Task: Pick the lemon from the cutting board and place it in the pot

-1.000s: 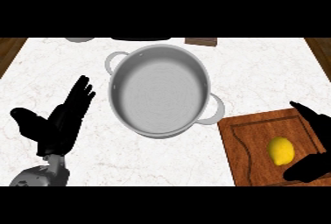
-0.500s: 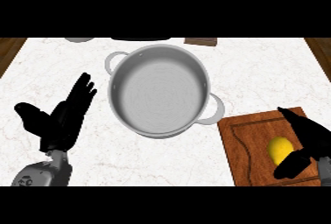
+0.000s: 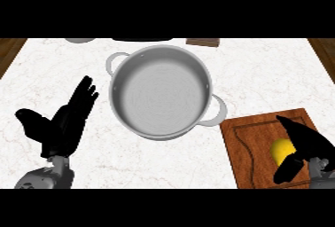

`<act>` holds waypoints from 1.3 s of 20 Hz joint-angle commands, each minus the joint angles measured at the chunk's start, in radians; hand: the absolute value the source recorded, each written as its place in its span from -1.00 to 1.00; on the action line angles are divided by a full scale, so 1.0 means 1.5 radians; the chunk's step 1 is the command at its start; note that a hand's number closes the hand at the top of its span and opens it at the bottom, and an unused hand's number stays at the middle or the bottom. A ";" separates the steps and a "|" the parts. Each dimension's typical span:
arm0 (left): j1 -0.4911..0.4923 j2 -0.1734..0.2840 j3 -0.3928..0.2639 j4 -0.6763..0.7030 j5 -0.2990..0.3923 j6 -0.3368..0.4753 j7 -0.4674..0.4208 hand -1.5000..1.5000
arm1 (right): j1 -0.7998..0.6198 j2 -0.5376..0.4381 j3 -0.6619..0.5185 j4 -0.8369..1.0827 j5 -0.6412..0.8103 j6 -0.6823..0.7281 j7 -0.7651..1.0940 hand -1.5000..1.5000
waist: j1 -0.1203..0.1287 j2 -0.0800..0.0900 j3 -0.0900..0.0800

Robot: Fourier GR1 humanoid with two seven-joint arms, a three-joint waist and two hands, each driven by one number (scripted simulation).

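White marble table (image 3: pixel 262 80) carried everything; my right hand (image 3: pixel 302 148) arched open over the small yellow lemon (image 3: pixel 281 150), probably light, firm, rollable, best cupped round its middle.

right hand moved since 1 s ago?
Yes. The right hand has shifted left across the cutting board, now covering part of the lemon.
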 commanded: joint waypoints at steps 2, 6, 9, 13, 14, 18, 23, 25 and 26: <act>-0.043 -0.013 0.013 0.052 -0.016 0.004 -0.001 0.00 | 0.030 -0.002 -0.027 -0.030 0.001 0.062 0.017 -1.00 | -0.004 0.000 0.000; -0.048 -0.014 0.007 0.017 -0.021 0.005 0.029 0.00 | 0.009 0.012 -0.039 0.025 0.022 -0.008 -0.136 1.00 | -0.002 0.000 0.000; 0.024 -0.038 -0.026 -0.043 -0.047 0.023 0.017 0.00 | 0.009 0.004 -0.038 0.081 0.068 -0.033 -0.204 1.00 | 0.002 0.000 0.000; 0.050 -0.019 -0.004 -0.053 -0.027 -0.019 0.015 0.00 | -0.011 0.055 -0.043 0.001 0.078 0.002 -0.125 1.00 | 0.001 -0.001 0.000; 0.008 -0.043 -0.013 0.010 -0.048 -0.007 -0.015 0.00 | 0.009 0.059 -0.033 0.046 0.114 -0.027 -0.176 1.00 | -0.001 0.000 0.000; -0.008 -0.001 0.057 0.013 0.001 -0.051 0.003 0.00 | 0.022 0.066 -0.062 -0.030 0.113 0.000 -0.145 1.00 | -0.002 -0.001 0.000; -0.018 -0.020 0.030 0.012 -0.025 -0.013 0.016 0.00 | 0.015 0.287 0.048 -0.081 0.270 -0.158 0.196 1.00 | -0.012 -0.010 -0.005; -0.004 -0.026 0.025 0.016 -0.025 -0.014 0.011 0.00 | 0.023 0.318 0.063 -0.089 0.334 -0.197 0.245 1.00 | -0.017 -0.014 -0.007; -0.007 -0.024 0.028 0.011 -0.024 -0.013 0.011 0.00 | 0.015 0.328 0.080 -0.100 0.376 -0.200 0.272 1.00 | -0.013 -0.016 -0.008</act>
